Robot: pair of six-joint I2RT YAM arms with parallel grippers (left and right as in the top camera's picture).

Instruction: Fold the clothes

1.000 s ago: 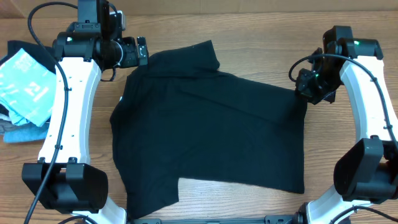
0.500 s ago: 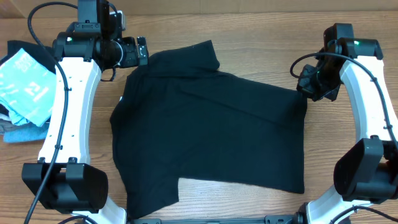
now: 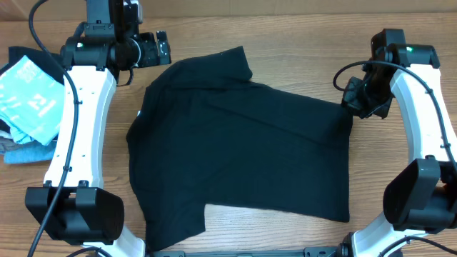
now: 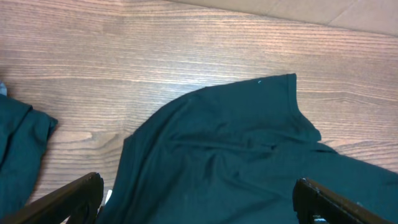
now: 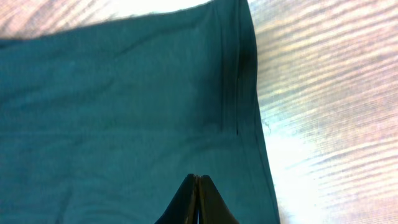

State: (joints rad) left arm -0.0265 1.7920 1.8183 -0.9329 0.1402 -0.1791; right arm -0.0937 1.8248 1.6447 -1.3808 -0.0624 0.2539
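A black T-shirt [image 3: 243,143] lies spread on the wooden table, one sleeve pointing to the back and one at the front left. My left gripper [image 3: 163,48] is open and empty, just beyond the shirt's back left edge. In the left wrist view its fingers [image 4: 199,199] straddle the shirt [image 4: 236,155] from above. My right gripper [image 3: 359,100] is at the shirt's back right corner. In the right wrist view its fingers [image 5: 198,180] are pressed together over the flat cloth [image 5: 124,112] near the hem, with no fabric seen between them.
A pile of other clothes lies at the far left: a light blue printed garment [image 3: 28,100], a dark one [image 3: 32,57] behind it and a blue cloth [image 3: 28,152] in front. The dark one's edge shows in the left wrist view [image 4: 18,143].
My left gripper has drawn back and up from the shirt's back left edge. My right gripper has turned slightly but is still at the corner. The shirt has not moved.
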